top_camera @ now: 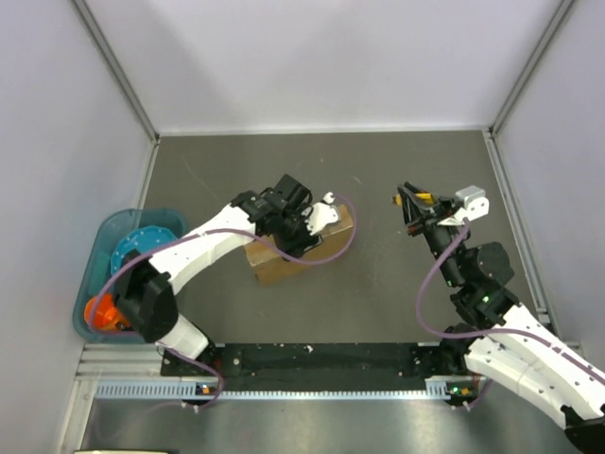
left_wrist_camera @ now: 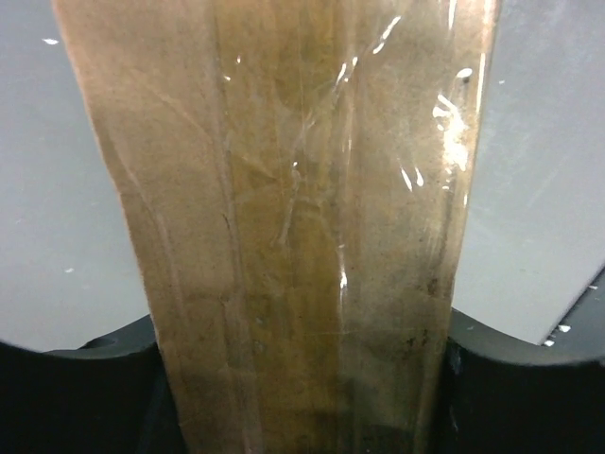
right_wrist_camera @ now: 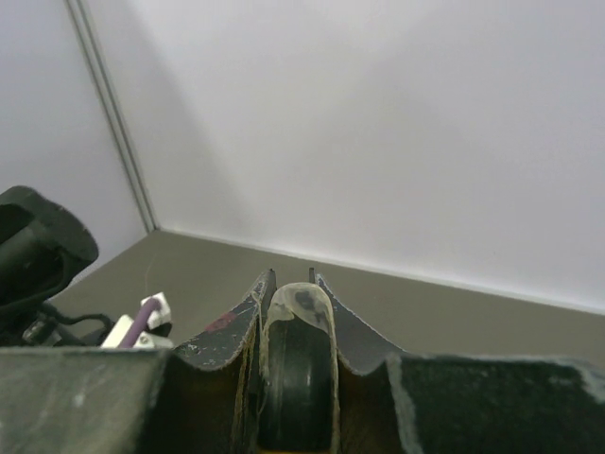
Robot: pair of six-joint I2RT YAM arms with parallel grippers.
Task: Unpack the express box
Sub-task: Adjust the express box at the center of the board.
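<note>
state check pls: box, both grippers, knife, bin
express box: unopened, clear tape intact along the face in view.
left gripper: straddles the box; firm grip unclear.
right gripper: shut on the utility knife.
utility knife: held between the fingers; blade not visible.
blue bin: holds blue and orange items.

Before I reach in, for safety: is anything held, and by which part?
Right fingers pinch the utility knife by its body. Left fingers straddle the taped express box; grip uncertain.
</note>
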